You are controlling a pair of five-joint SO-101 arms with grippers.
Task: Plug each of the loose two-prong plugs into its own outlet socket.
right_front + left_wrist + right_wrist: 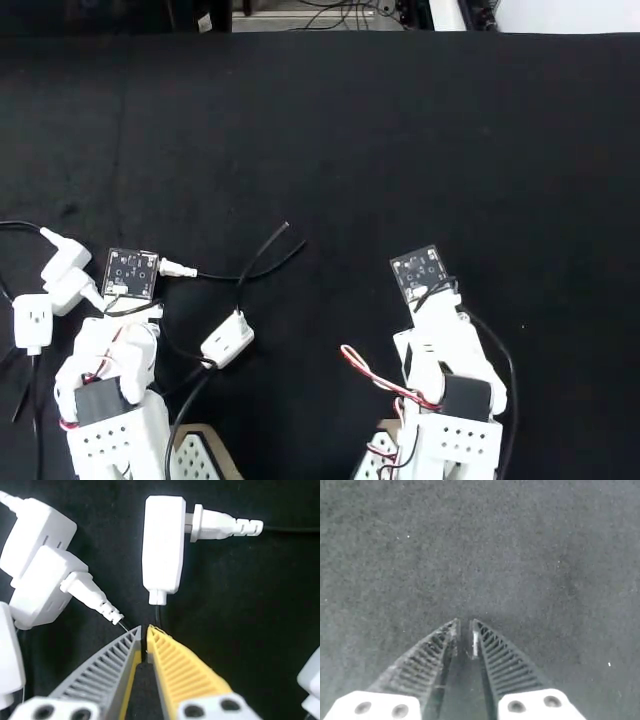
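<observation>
While the left pincer [148, 630], nearly closed, hangs just short of a white outlet block [163, 542], its plug [220, 525] shows bare prongs and seems only half-seated. Best to open wide, grip the plug body squarely and push straight in. The right pincer [465, 626], equally narrow, hangs over bare table [520, 540].

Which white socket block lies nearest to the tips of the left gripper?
The long white rectangular socket block straight ahead of the left gripper, with a white plug at its side. The other white blocks lie farther off.
</observation>
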